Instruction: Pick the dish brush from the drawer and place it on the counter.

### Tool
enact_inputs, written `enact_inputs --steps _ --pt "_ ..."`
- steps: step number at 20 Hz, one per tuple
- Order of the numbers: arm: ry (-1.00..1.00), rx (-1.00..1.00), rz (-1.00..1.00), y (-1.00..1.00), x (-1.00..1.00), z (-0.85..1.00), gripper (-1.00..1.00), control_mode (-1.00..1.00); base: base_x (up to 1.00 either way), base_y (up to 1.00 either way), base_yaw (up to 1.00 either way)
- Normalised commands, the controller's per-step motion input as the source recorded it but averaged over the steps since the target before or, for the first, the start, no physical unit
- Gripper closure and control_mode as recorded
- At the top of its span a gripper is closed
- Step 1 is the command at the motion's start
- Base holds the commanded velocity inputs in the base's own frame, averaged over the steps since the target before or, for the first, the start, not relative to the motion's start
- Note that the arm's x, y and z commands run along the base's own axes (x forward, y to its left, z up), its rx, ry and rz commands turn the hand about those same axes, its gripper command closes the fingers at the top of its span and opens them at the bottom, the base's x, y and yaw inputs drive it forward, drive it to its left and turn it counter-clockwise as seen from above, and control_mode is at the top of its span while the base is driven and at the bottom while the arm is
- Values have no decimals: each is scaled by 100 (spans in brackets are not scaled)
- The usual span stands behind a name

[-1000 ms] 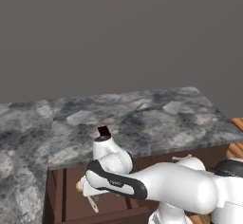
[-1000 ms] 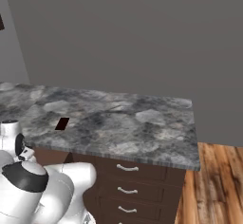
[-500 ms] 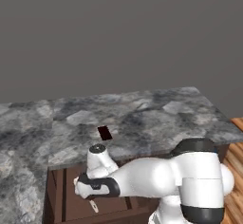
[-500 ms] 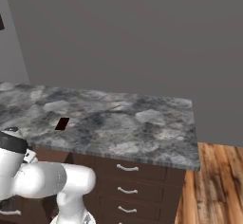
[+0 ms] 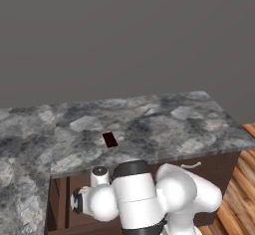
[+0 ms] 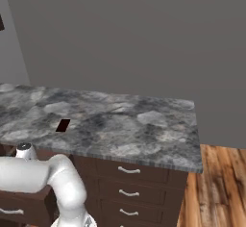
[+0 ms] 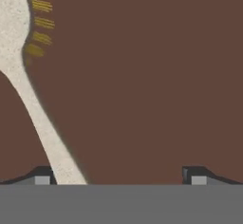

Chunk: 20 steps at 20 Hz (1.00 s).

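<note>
We saw the dish brush (image 7: 42,133) lying flat on the floor of the drawer (image 7: 142,76), its handle running down against the left of the 2 fingers (image 7: 42,178), its cream head up and away from them. The gripper (image 7: 118,179) stood wide open, holding nothing, low in the drawer so the fingers could straddle the handle; we judged it sat too far right. Further right, over the drawer, the table (image 5: 164,124) carried a small dark rectangle (image 5: 109,139), with bare stone for the brush.

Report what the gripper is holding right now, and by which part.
Nothing is held yet. The gripper is open over the drawer floor, with the dish brush handle lying beside one fingertip, not clamped.
</note>
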Motion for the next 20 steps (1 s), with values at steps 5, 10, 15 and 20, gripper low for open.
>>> enact_inputs --steps 5,10,15,20 --pt "16 -15 4 20 37 -82 -100 -100 0 0 0" --pt "23 -8 7 7 -63 -100 100 -100 0 0 0" --pt "14 5 4 -3 -100 -70 100 -100 0 0 0" --pt "16 14 17 2 -99 14 100 -100 0 0 0"
